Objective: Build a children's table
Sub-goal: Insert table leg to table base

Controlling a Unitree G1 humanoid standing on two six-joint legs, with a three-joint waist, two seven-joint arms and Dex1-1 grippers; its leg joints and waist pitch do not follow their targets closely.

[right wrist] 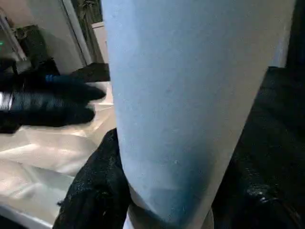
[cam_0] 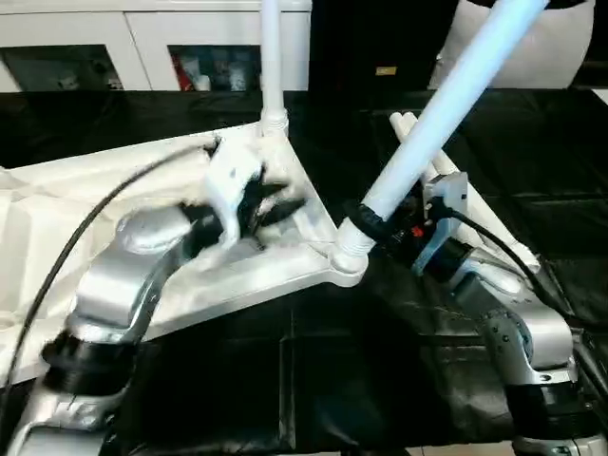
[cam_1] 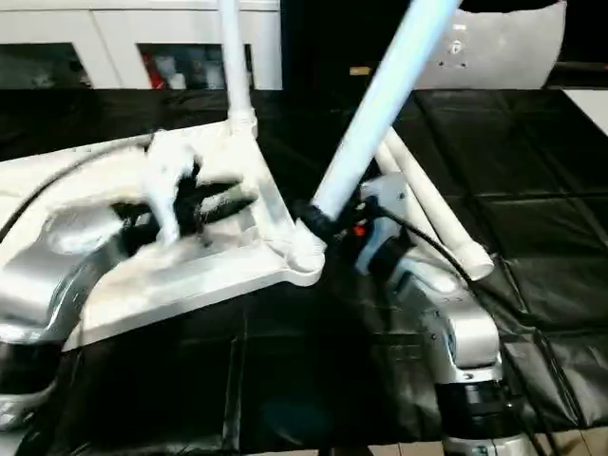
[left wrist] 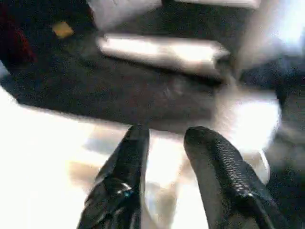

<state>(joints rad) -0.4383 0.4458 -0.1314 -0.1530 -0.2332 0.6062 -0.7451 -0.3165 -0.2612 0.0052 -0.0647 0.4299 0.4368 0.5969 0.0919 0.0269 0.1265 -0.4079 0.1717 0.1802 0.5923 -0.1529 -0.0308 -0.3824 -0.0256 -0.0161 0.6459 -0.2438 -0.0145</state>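
Observation:
The white table top (cam_0: 142, 285) lies upside down on the black-covered work table, ribbed underside up. One white leg (cam_0: 271, 57) stands upright in the far corner socket. A second leg (cam_0: 446, 104) leans to the right with its foot at the near corner socket (cam_0: 347, 258). My right gripper (cam_0: 378, 223) is shut on that leg just above the socket, and its black fingers (right wrist: 95, 186) press the tube's sides. My left gripper (cam_0: 282, 204) hovers over the ribbed underside, open, with nothing between its fingers (left wrist: 128, 157). Two loose legs (cam_0: 456, 185) lie behind my right arm.
The black cover (cam_0: 380, 361) spreads across the front and right of the work table. White cabinets (cam_0: 142, 43) line the back. A flat white rounded panel (cam_1: 513, 47) stands at the back right. A black cable (cam_0: 85, 228) runs along my left forearm.

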